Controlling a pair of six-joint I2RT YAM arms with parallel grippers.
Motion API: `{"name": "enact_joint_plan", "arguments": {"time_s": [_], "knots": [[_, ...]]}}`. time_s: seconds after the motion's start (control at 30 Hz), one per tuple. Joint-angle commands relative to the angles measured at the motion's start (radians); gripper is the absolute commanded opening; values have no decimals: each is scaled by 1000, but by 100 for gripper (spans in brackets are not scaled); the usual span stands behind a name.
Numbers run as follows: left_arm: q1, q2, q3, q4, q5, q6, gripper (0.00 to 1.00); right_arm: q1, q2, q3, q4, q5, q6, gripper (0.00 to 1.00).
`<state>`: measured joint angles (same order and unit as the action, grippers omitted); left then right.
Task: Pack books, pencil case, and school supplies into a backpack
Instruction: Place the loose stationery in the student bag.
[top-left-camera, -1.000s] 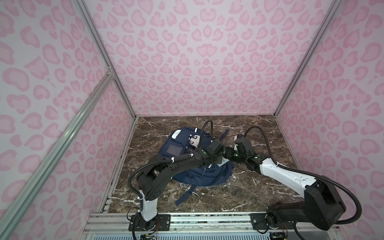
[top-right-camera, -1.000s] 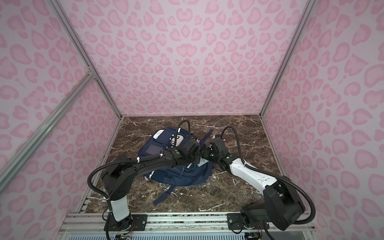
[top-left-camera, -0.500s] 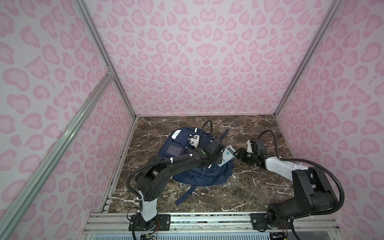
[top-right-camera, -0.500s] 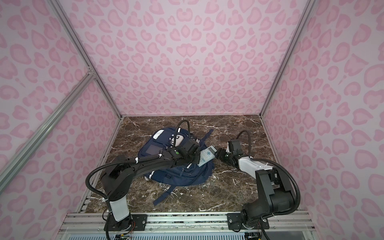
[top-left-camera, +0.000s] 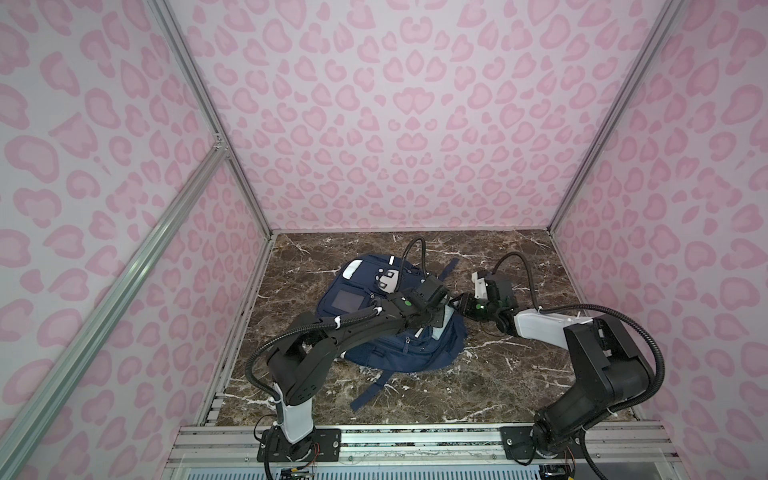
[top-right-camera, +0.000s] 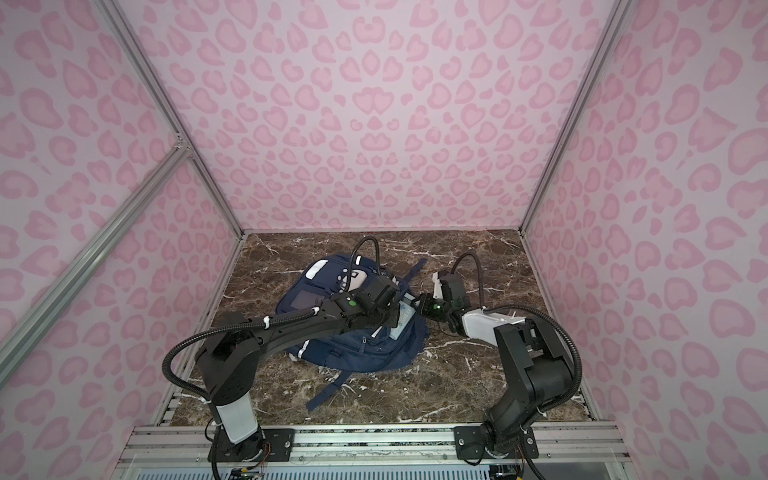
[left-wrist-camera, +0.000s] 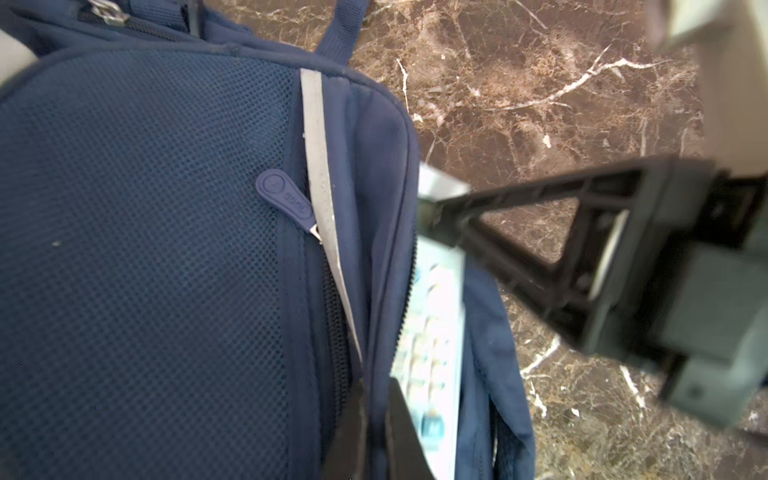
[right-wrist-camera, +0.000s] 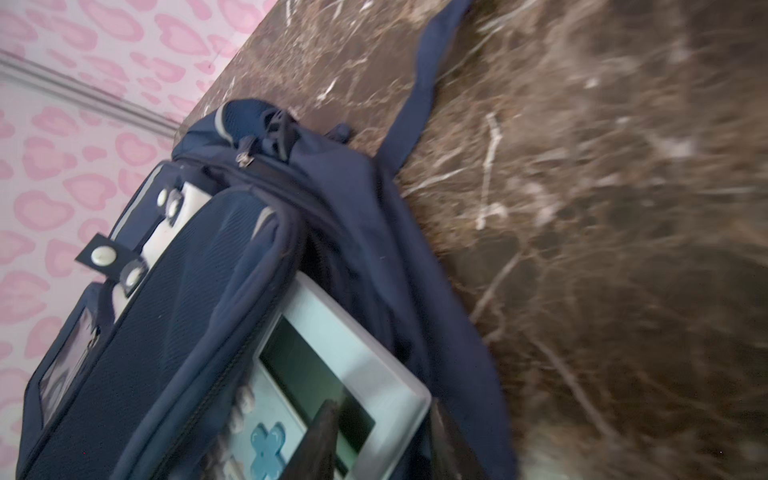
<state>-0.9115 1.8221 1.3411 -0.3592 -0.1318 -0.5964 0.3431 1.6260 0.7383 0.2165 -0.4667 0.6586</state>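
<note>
- The backpack (top-left-camera: 399, 349) lies flat on the marble table (top-left-camera: 498, 374), near the middle. Its main zip is open along the side facing the right arm.
- The left gripper (left-wrist-camera: 380, 432) is closed tight on the fabric lip of the backpack at the zipper edge. I read this as holding the mouth open.
- The calculator (right-wrist-camera: 332, 374) is partway into that mouth. Its keys show in the open zip gap, and its screen end sticks out over the edge towards the right arm.
- The right gripper (right-wrist-camera: 382, 436) is at the calculator's exposed end. One finger lies across the screen face and the other sits past the outer edge.
- Its jaws stand at a middling gap. I can't tell whether they are clamping the calculator or just nudging it.
- In the left wrist view, a right fingertip touches the calculator's top corner.
- I see no books, pencil case or other supplies loose on the table in either top view. They may be inside already, but I can't confirm that.
- My judgement is that the task is late on, with the calculator the last visible item.
- What's left:
  - Push the calculator fully in.
  - Let go of the lip.
  - Possibly zip up, since the zip pull (left-wrist-camera: 282, 197) is untouched.
- There is a risk that the calculator snags on the zipper teeth or slides back out.
</note>
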Motion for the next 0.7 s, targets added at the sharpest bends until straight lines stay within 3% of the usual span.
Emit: {"name": "enact_joint_plan", "arguments": {"time_s": [0.0, 0.13, 0.2, 0.3, 0.4, 0.53, 0.67], "knots": [[-4, -38, 44, -32, -23, 12, 6, 61, -11, -6, -12, 48, 6, 37], [-7, -45, 53, -37, -11, 11, 8, 130, -11, -22, 32, 103, 106, 34], [-10, -19, 49, -29, 11, -1, 8, 149, -2, -53, 140, 92, 181, 32], [-16, 33, 37, -29, 39, -18, 6, 151, -21, -84, 181, 113, 224, 35], [-20, 54, 12, -25, 29, -32, 4, 134, -73, -100, 116, 109, 191, 45], [-20, 54, 10, -26, 7, -36, 3, 142, -164, -118, -53, 129, 97, 47], [-20, 36, 10, -32, -5, -36, 3, 167, -228, -149, -115, 128, 92, 35]]}}
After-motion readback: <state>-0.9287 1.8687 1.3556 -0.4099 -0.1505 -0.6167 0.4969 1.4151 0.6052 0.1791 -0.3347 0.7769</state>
